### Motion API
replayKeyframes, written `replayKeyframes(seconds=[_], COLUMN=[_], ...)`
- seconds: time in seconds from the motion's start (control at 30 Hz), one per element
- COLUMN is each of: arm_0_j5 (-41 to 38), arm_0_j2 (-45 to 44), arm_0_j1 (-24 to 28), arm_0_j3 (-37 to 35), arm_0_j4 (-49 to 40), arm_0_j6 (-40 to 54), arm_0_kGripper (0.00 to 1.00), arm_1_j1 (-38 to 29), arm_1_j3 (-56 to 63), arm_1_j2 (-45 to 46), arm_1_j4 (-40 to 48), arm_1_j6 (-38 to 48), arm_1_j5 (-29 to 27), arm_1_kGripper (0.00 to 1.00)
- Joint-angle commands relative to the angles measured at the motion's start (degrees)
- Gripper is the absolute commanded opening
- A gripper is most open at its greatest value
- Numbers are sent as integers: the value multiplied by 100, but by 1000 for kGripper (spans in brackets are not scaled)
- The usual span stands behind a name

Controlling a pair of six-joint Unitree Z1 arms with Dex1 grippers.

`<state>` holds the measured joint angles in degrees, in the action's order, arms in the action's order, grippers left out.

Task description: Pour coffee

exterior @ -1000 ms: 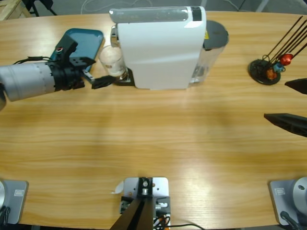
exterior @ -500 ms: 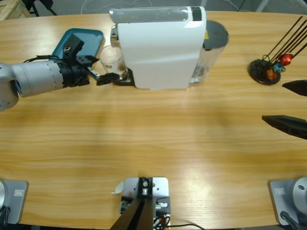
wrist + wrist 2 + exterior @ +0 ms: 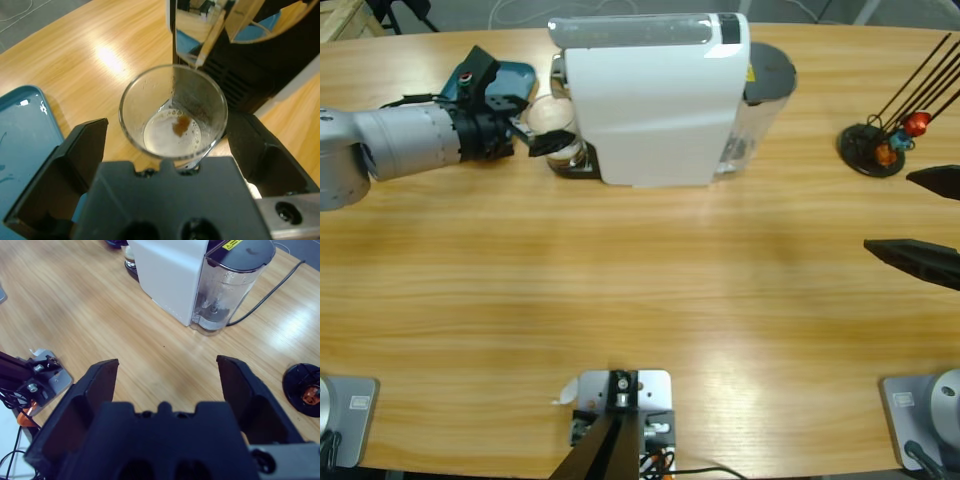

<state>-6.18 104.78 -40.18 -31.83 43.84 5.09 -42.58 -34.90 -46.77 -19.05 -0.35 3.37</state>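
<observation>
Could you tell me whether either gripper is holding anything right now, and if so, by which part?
Nothing is held. The left gripper is open with the glass between its fingers, not clamped. The right gripper is open and empty.

Right gripper [image 3: 167, 377] jaws spread wide, white coffee machine [image 3: 170, 275], wooden table [image 3: 75, 305]

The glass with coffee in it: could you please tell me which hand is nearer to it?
Left. The left hand has the glass between its open jaws; the right hand hangs far across the table.
</observation>
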Motion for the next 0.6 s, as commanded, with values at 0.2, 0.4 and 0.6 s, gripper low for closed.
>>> replayKeyframes(seconds=[0.2, 0.4, 0.6], arm_0_j5=[-173, -191, -191], arm_0_j2=[623, 667, 612], arm_0_j1=[54, 54, 54], arm_0_j3=[-269, -288, -248], arm_0_j4=[55, 55, 55], arm_0_j6=[45, 45, 46], arm_0_kGripper=[887, 478, 347], arm_1_j1=[-58, -58, -58], arm_1_j3=[194, 210, 212], arm_1_j2=[-148, -175, -228], arm_1_j4=[59, 95, 112], arm_1_j6=[70, 77, 96], arm_1_j5=[120, 120, 111], arm_1_kGripper=[849, 849, 848])
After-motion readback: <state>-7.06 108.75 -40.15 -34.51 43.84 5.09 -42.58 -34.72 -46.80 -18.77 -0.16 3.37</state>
